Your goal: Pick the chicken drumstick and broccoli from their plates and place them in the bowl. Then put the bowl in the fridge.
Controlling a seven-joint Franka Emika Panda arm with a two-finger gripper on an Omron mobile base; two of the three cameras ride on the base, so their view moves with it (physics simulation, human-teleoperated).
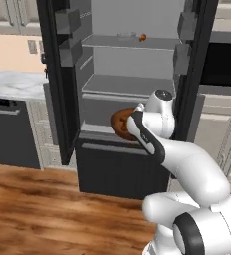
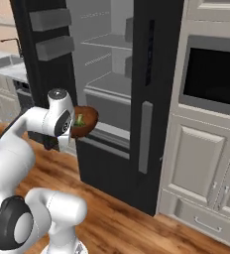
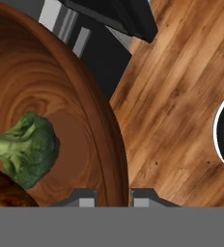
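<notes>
A: Where is the bowl point(image 3: 61, 120)?

B: Held up in front of the open fridge point(image 1: 132, 64), level with its lower grey shelf, above the wooden floor point(image 3: 181, 96).

A: And the claw point(image 3: 113, 198)?

B: Clamped on the bowl's rim, one fingertip point(image 3: 85, 198) inside the wall and one outside.

A: What lies in it?

B: The broccoli point(image 3: 27, 149) lies on the bowl's bottom, stalk pointing away; the chicken drumstick point(image 3: 5, 190) touches it just beside.

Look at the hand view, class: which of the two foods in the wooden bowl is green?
The broccoli: a green floret with a paler stalk. The chicken drumstick beside it in the bowl is orange-brown.
</notes>
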